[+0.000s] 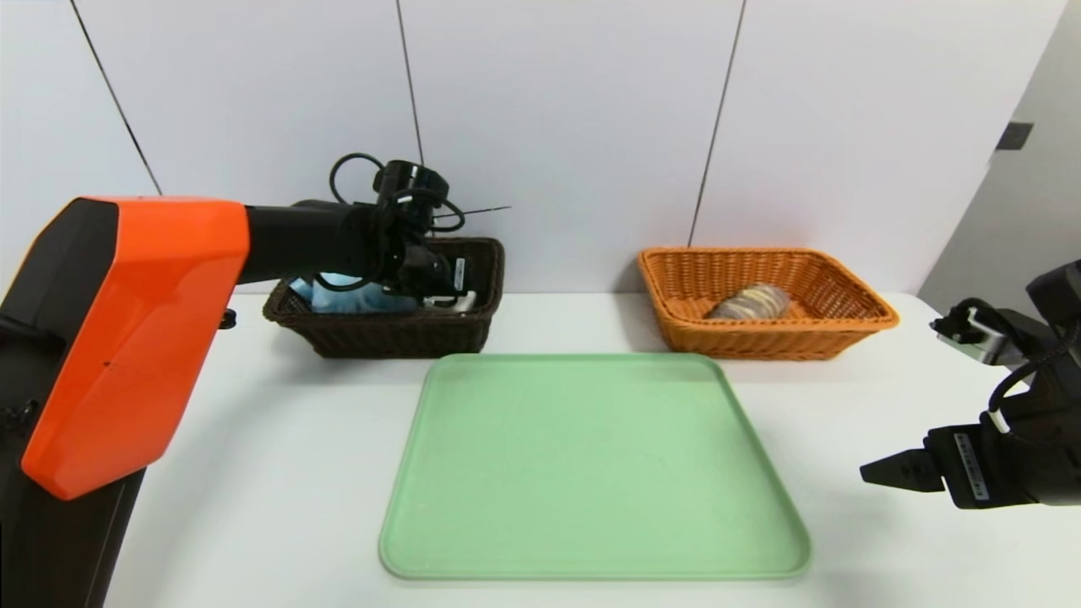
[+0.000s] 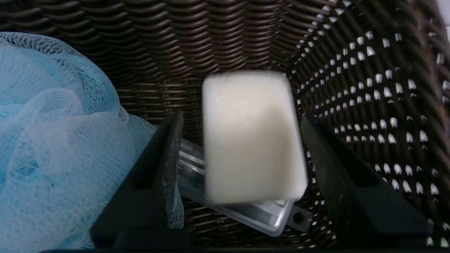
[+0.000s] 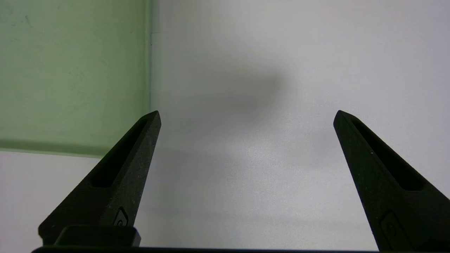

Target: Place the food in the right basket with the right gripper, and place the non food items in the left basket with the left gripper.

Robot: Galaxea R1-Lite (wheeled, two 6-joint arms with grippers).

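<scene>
Left wrist view has the left gripper (image 2: 242, 140) down inside the dark basket (image 2: 369, 70), jaws apart with gaps either side of the soap (image 2: 251, 137), so it looks just let go (blurred, probably dropping) onto the grey case (image 2: 270, 216) beside the pouf (image 2: 59, 140). The loaf (image 1: 750, 301) sits in the orange basket (image 1: 853, 300). The right gripper (image 3: 246, 175) hangs wide open and empty over the white table (image 1: 887, 380), beside the bare green tray (image 1: 591, 464). Plain white wall behind.

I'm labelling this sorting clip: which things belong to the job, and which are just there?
Job: dark basket, blue pouf, soap bar, grey case, orange basket, loaf, left gripper, right gripper.
Just there: green tray, white table.
</scene>
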